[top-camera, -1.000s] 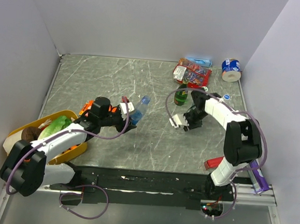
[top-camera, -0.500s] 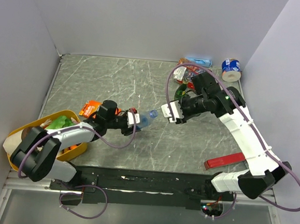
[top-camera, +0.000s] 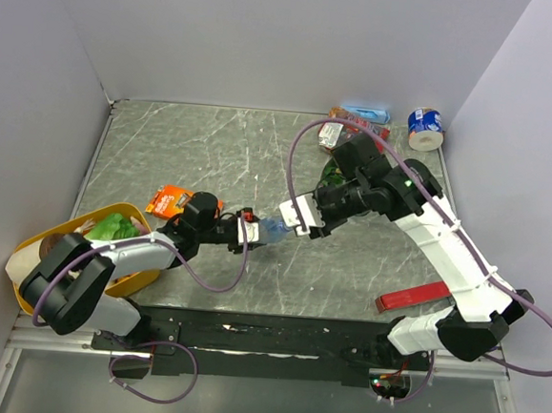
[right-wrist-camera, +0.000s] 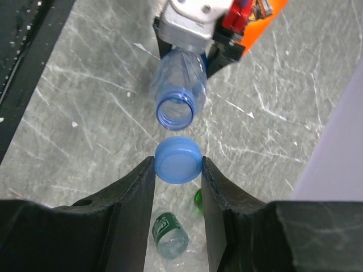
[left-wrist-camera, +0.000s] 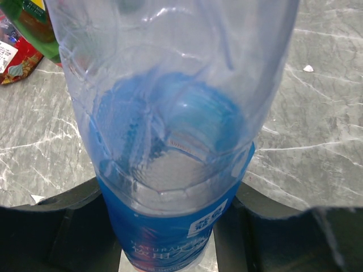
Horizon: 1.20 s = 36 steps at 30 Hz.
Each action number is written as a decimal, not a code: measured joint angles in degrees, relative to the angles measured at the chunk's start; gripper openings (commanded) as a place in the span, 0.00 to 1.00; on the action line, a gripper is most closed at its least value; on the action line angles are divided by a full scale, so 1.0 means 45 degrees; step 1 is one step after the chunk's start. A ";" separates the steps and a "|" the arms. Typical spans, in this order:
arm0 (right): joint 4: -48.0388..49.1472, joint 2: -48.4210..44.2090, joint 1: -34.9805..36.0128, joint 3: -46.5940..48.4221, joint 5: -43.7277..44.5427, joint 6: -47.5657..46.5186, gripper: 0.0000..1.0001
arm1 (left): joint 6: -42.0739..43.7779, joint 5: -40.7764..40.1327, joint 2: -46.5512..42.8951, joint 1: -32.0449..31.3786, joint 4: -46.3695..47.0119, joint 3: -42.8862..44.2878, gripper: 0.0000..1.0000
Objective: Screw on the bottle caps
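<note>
- Bottle cap (right-wrist-camera: 178,161), plain blue, round and plastic, hung above a grey marbled table (top-camera: 204,153), near its middle.
- Behind the right arm stood a small dark green bottle (top-camera: 333,176), partly hidden by that arm. Red snack packets (top-camera: 343,135) and a blue-and-white can (top-camera: 425,128) lay in the far right corner.
- An orange packet (top-camera: 169,200) lay just behind the left arm, a yellow bowl (top-camera: 24,244) of mixed items sat at the near left, and a flat red strip (top-camera: 412,299) lay at the near right.
- None of these stood between the two grippers.
- Left gripper (top-camera: 246,231) was clamped on the blue-labelled lower part of a small clear plastic water bottle (left-wrist-camera: 170,141). It held the bottle nearly level above the table, open mouth pointing at the right arm.
- Right gripper (right-wrist-camera: 177,170) was about a third open, its two dark fingers (right-wrist-camera: 142,187) pinching the bottle cap by its rim on both sides.
- In the right wrist view the cap sat between the fingertips, just short of the bottle's open mouth and roughly in line with it, with a small gap between them.
</note>
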 measured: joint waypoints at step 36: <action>0.2074 -0.0398 0.1715 -0.1724 0.1404 0.1360 0.38 | -0.0835 -0.0189 -0.0185 -0.0335 0.0549 -0.0301 0.01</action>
